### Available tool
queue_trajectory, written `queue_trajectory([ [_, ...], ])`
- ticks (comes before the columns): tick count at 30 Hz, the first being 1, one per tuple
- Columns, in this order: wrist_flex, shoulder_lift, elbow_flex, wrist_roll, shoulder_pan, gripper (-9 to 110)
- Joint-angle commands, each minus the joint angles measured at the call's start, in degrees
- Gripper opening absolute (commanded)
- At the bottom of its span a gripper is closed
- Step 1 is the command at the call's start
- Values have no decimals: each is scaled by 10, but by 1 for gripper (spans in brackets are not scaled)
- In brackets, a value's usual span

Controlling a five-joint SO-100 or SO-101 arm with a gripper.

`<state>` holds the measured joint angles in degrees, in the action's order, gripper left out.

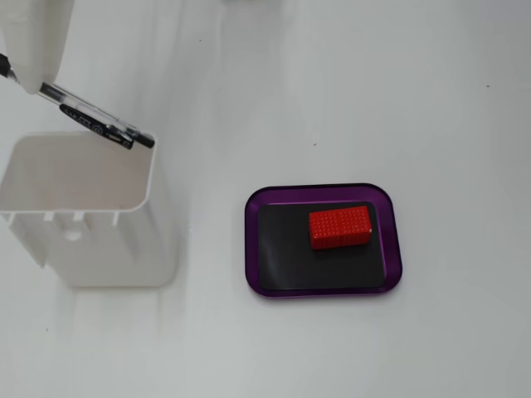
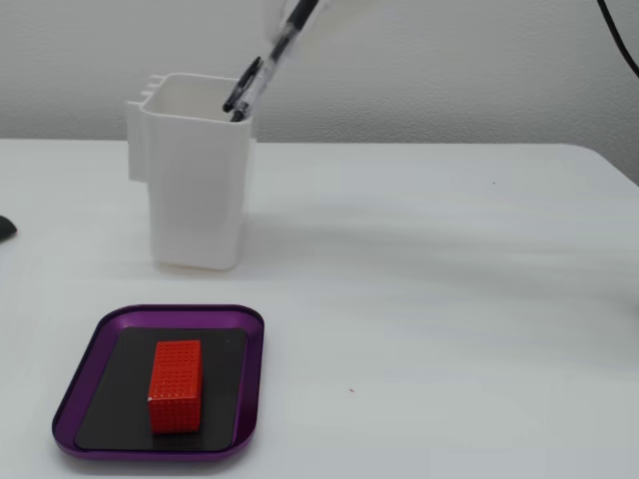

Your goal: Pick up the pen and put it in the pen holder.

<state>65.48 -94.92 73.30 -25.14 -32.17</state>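
The pen hangs tilted in the air, clear-barrelled with black parts. Its upper end sits under my white gripper at the top left of a fixed view, shut on it. Its lower black end rests at the rim of the pen holder, at the corner that is right and far in that view. From the front, the pen slopes down-left from the blurred gripper to the front right corner of the tall white pen holder. Whether the tip touches the rim or is just inside, I cannot tell.
A purple-rimmed black tray with a red block in it lies right of the holder; in the front fixed view the tray and block are nearest the camera. A dark object peeks in at the left edge.
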Motion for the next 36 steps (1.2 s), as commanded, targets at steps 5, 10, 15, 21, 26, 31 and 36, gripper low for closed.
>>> queue_trajectory([
  [5, -6, -7, -9, 2, 5, 4],
  [10, -10, -11, -10, 2, 6, 14],
  [15, -11, -14, -10, 3, 6, 16],
  [21, -3, -14, -10, 4, 6, 16],
  [26, 18, -18, -11, 40, 8, 17],
  [31, 156, -85, -74, 114, 9, 17],
  [36, 255, -234, -73, 184, 40, 17],
])
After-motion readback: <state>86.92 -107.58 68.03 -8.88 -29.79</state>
